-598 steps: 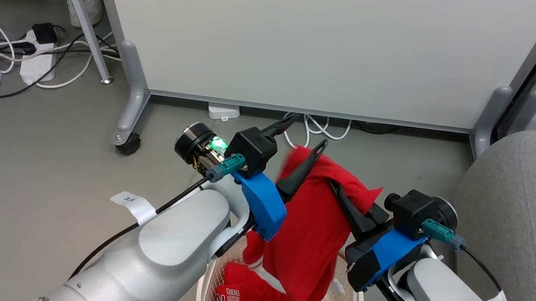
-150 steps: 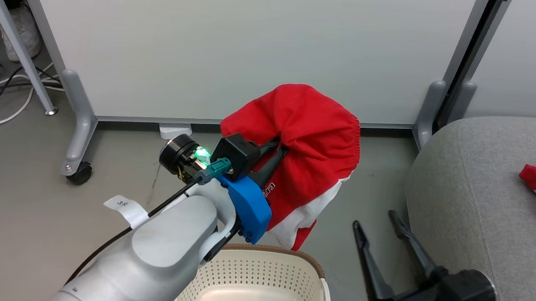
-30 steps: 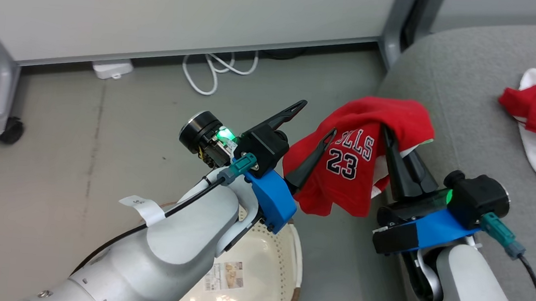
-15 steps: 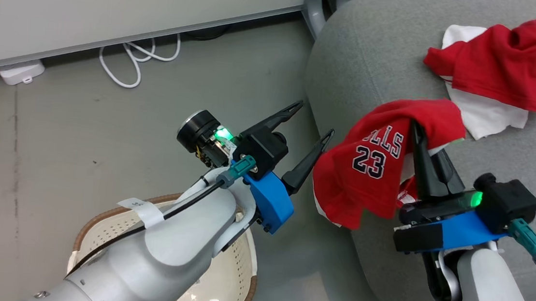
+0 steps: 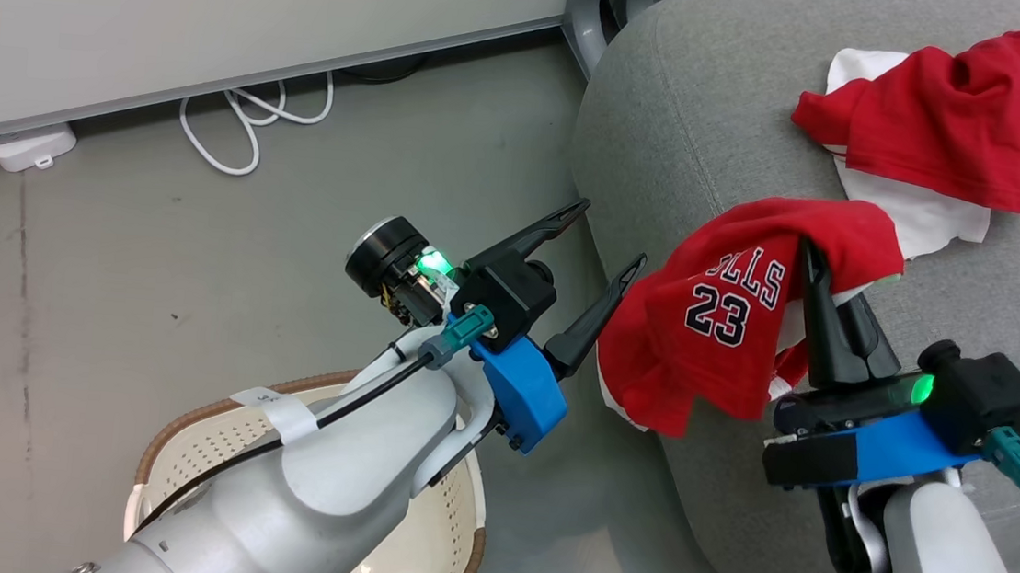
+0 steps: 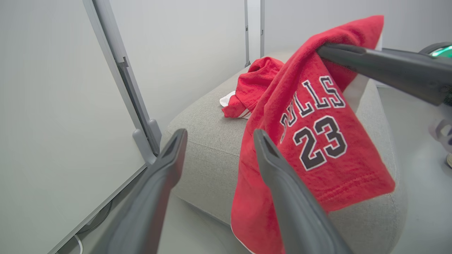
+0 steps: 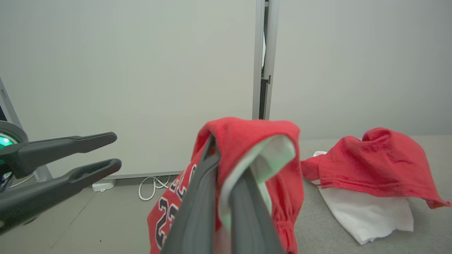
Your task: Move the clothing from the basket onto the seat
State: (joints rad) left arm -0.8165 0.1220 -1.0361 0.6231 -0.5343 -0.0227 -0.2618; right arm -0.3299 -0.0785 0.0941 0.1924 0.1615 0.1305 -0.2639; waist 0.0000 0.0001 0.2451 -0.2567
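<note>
Here, two red garments were in sight, both at the one seat (image 5: 721, 93). The first garment (image 5: 729, 315), lettered 23 in black and white, hung above the seat's front left edge. The right jaws pinched it near its top, pressed together on the fabric, and its lower hem dangled past the seat's side. The second garment (image 5: 949, 122), red over a white panel, lay crumpled on the seat's top, further back and just apart from the first. The left jaws were spread wide, hovering just left of the seat. One of their two fingers was close beside the hanging garment, though contact could not be told. One basket (image 5: 199, 458) stood on the floor left of the seat, partly under the left arm. One white cable (image 5: 238, 129) looped on the floor further left of the seat.
</note>
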